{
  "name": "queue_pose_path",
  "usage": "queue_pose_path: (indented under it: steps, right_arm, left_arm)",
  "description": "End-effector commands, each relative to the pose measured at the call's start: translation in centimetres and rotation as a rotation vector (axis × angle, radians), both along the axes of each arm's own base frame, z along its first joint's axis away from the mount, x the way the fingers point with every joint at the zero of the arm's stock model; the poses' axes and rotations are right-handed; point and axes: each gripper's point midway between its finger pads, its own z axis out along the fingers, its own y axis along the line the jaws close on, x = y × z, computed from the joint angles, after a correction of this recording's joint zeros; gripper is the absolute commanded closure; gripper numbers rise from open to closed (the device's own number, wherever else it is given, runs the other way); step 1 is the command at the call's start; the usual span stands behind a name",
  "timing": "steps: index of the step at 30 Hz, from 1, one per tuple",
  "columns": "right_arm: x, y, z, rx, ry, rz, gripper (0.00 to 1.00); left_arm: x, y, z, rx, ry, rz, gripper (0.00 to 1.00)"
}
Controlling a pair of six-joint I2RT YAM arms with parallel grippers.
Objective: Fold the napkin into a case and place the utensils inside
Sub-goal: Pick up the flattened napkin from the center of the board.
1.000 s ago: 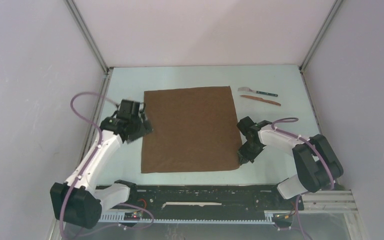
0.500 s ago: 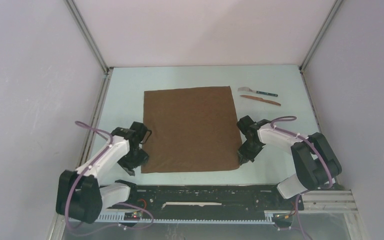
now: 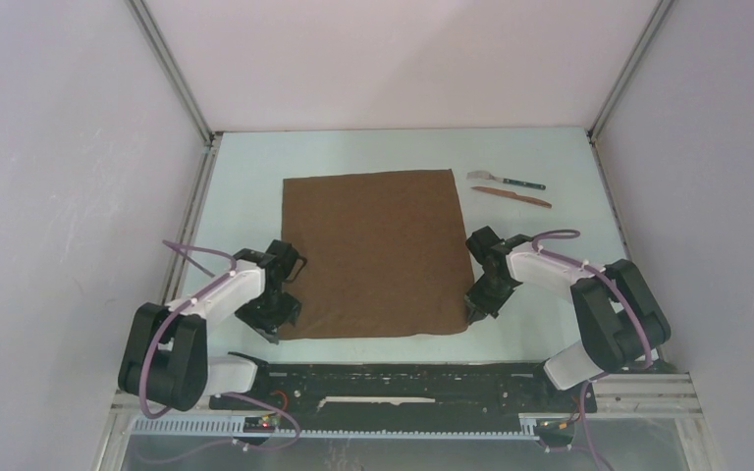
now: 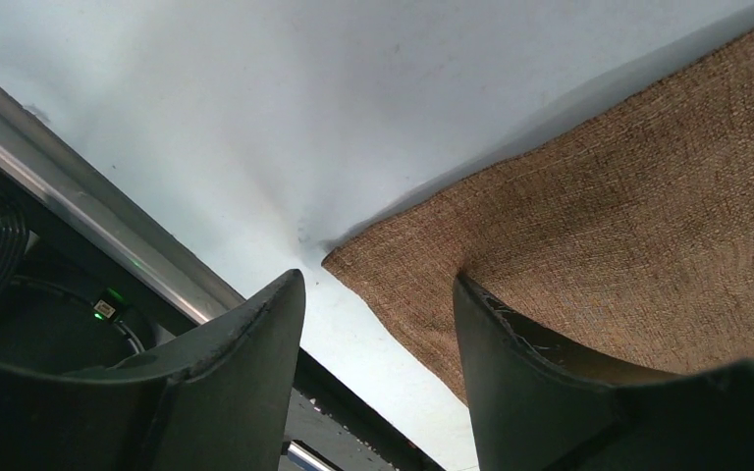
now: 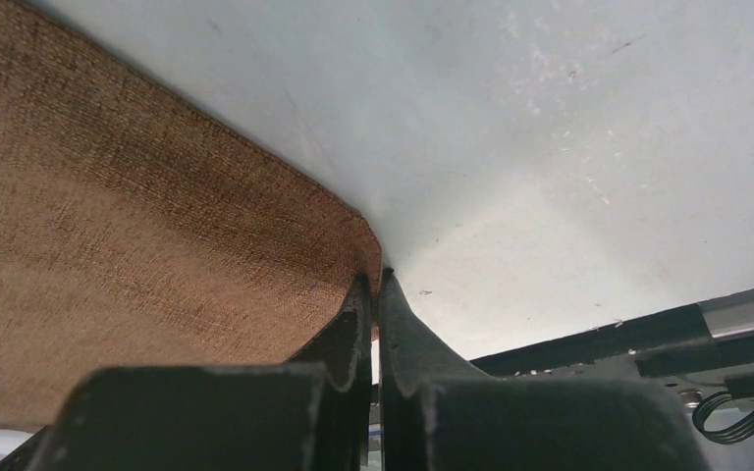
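Your right gripper (image 5: 375,285) is pinching the napkin (image 3: 373,250) by a near corner. Your left gripper (image 4: 378,287) is gaping wide astride the other.

Bright diffuse light; soft shadow along napkin (image 4: 628,226) edge.

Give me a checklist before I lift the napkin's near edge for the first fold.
1. Right pincer shut on the napkin at its near right corner: ok.
2. Left pincer shut on the near left corner: not ok; it is open, straddling the corner.
3. Napkin flat and unfolded: ok.
4. Utensils off the cloth, at the far right: ok.
5. Left fingers low enough to catch the cloth: ok.
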Motion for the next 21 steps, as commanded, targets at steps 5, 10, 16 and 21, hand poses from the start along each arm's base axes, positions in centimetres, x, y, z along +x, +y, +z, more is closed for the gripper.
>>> queue_pose_path:
  steps: [5,10,16,21]
  right_arm:
    - [0.1,-1.1,-2.4,-0.048,-0.005,-0.004,1.0]
    - [0.1,-1.1,-2.5,-0.05,-0.003,-0.01,1.0]
    - [0.0,-1.2,-2.5,-0.053,0.004,-0.014,1.0]
    - [-0.1,-1.3,-2.1,-0.057,-0.004,-0.021,1.0]
  left_arm:
    - [0.3,0.9,-0.8,0.041,-0.089,0.054,0.36]
    - [0.2,1.6,-0.5,0.053,-0.156,0.062,0.36]
    - [0.4,1.5,-1.3,0.03,-0.188,0.071,0.41]
    - [0.5,1.5,-2.0,0.004,-0.211,0.093,0.55]
